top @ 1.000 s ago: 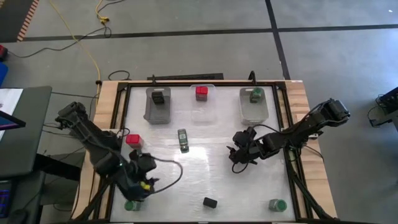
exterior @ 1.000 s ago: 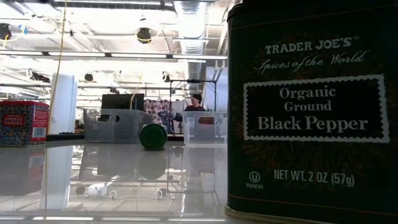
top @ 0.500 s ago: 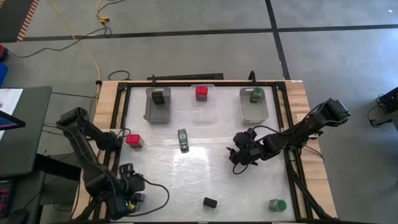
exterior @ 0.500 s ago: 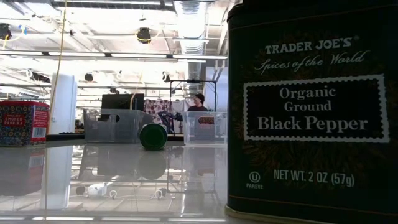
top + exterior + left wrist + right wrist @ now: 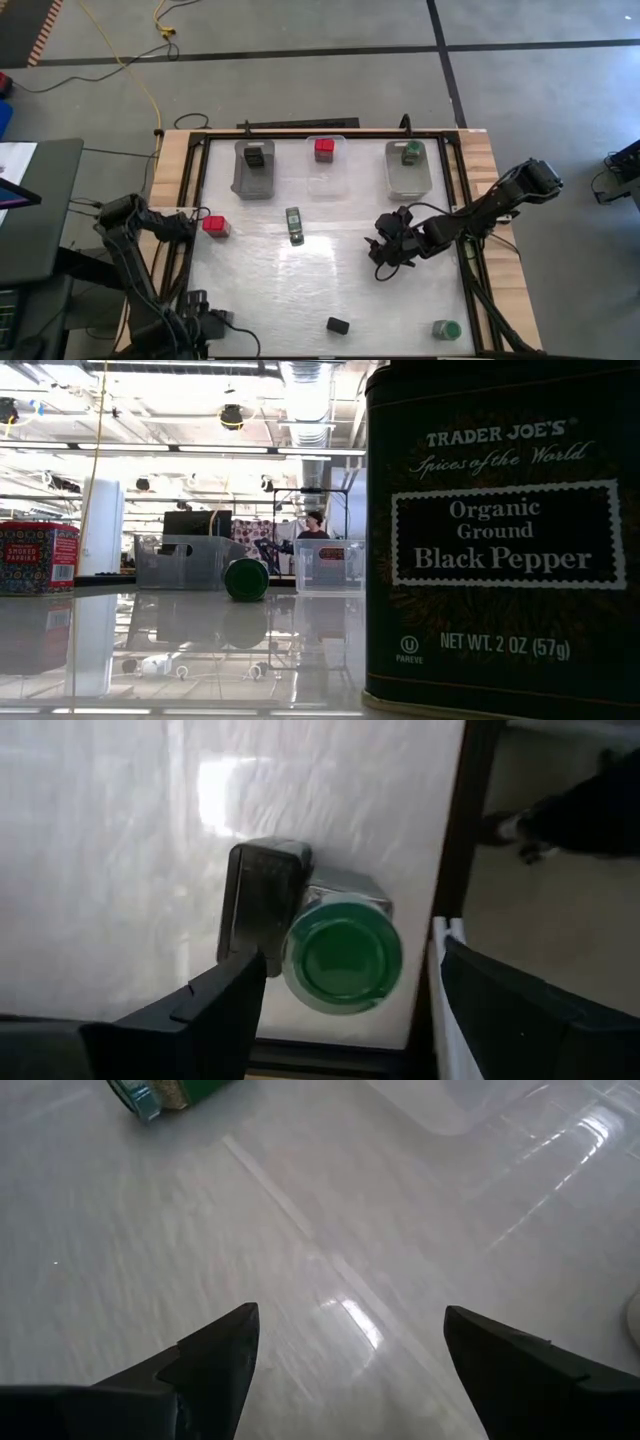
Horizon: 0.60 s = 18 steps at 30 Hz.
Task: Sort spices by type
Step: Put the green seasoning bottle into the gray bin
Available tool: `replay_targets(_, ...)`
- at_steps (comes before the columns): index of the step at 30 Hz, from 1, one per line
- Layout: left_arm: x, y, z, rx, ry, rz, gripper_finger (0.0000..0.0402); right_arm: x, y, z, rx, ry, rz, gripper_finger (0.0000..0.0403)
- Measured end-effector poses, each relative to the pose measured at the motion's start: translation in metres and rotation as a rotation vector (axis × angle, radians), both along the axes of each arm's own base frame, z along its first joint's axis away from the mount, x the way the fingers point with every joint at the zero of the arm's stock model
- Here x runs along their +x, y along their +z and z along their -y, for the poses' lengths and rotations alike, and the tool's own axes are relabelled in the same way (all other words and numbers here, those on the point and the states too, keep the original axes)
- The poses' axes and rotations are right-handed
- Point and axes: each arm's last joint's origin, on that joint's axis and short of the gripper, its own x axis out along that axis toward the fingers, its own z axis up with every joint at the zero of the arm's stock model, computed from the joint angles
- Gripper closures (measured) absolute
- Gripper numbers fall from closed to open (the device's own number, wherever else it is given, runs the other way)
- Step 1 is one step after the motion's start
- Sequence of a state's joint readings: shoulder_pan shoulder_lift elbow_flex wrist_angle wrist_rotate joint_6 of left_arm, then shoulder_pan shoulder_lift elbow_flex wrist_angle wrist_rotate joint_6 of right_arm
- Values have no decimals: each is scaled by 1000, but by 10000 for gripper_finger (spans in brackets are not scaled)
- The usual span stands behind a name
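1. Hovering over the surface's [image 5: 260, 290] near-left corner, the left pincer [image 5: 345, 1010] stands open above an upright green-lidded jar [image 5: 343, 955], gripping nothing.
2. Right pincer [image 5: 383, 250]: open, empty, right of the lying jar [image 5: 294, 224] at the surface's middle.
3. Red box [image 5: 215, 225]: left of that jar.
4. Black box [image 5: 338, 325]: near edge.
5. Another green jar [image 5: 445, 328]: near-right corner.
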State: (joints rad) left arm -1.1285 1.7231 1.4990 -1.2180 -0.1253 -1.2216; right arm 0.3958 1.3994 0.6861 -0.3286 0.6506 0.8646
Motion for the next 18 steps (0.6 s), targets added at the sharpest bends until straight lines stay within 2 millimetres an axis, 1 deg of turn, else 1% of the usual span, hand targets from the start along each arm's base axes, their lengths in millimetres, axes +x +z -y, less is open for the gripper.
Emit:
replay_targets(4, -1, -6, 1, 36, -23, -27, 111, 0, 0, 0, 0, 0, 0, 58)
replay_targets(18, 0, -5, 2, 29, -13, -13, 111, 0, 0, 0, 0, 0, 0, 58)
